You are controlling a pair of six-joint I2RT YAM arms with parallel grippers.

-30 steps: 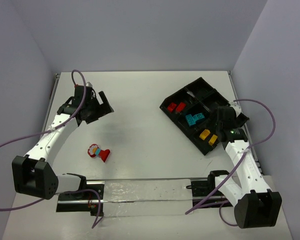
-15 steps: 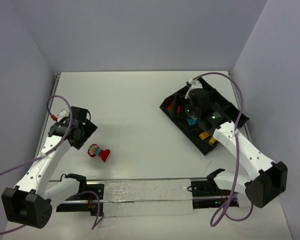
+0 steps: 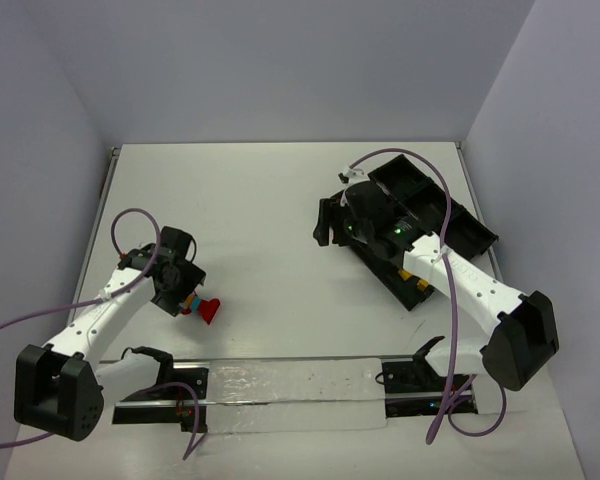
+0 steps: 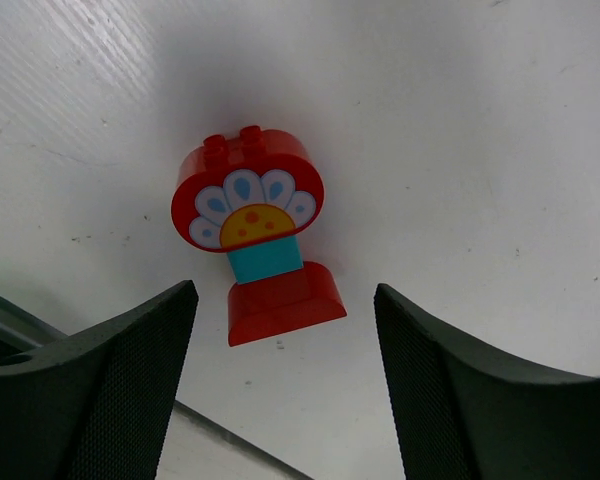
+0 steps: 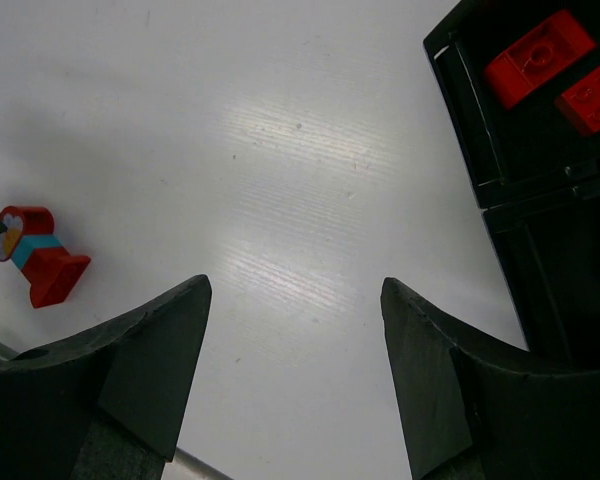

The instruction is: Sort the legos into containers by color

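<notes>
On the white, finely ribbed table point(image 4: 460, 120), just ahead of the left arm, lies one lego clump point(image 4: 263, 250): three glossy pieces, a rounded red top printed with petals, a cyan block and a sloped red base. The left gripper point(image 4: 282, 320) is open, its mesh-textured black fingers point(image 4: 110, 390) either side of that base, clear of it. The right gripper point(image 5: 295, 300) hangs open above the table, beside the black plastic tray point(image 5: 460, 110), with two studded red bricks point(image 5: 538, 56) in one compartment.

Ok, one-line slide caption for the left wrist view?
Open left gripper lined up on a red-and-cyan lego clump with a flower print, lying untouched on the white table.
</notes>
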